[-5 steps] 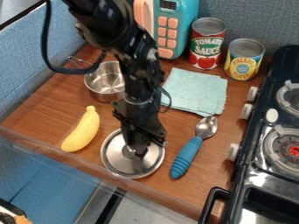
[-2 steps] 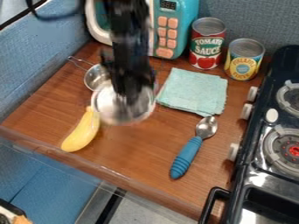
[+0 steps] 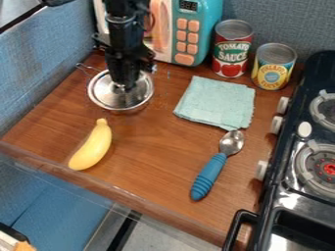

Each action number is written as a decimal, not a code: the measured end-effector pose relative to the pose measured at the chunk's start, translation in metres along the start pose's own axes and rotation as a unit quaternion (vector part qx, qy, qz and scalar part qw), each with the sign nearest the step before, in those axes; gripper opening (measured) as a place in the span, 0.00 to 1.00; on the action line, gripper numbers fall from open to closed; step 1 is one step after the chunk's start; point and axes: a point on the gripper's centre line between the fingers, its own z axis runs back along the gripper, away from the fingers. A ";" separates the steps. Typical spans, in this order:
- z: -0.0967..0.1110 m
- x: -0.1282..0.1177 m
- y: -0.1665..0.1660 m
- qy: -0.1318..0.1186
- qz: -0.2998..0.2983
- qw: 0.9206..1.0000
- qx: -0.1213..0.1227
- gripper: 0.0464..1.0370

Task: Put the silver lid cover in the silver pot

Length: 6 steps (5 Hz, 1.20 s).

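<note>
Camera view: one black two-finger gripper [image 3: 123, 84] is hanging down over the upper left of the brown wood-look counter [image 3: 157, 157]. Jaws are gripping the knob of one round silver metal lid [image 3: 140, 95]. Lid is sitting over one silver metal pot [image 3: 88, 67], covering most of it; can't tell if the rims are touching. Lid's knob is pointing up into the jaws, disc lying roughly level. Outline is round, spanning about equally all ways, so no single long axis. Pot's thin wire handle is pointing to the upper left.

Rest, counted: one yellow banana [image 3: 91, 147], below the lid, stem end pointing up and slightly right. One spoon with a blue ribbed handle [image 3: 210, 174], metal bowl pointing up and right. One folded pale-green cloth [image 3: 216, 103], lying between lid and stove. Two cans standing upright near the back wall: one red and white tomato can [image 3: 232, 49], one yellow and blue pineapple can [image 3: 274, 67]. One teal and peach toy microwave [image 3: 208, 29] is standing behind the cloth. One black toy stove [image 3: 314, 73] is running down the right side, two burners showing.
</note>
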 end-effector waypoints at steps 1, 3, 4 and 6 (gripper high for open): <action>-0.019 0.013 0.017 0.015 0.016 1.000 0.006 0.23; -0.034 0.025 0.023 0.026 0.030 0.999 0.010 0.23; -0.035 0.029 0.022 0.023 0.030 0.999 0.014 0.23; -0.035 0.030 0.020 0.026 0.047 0.998 0.018 0.59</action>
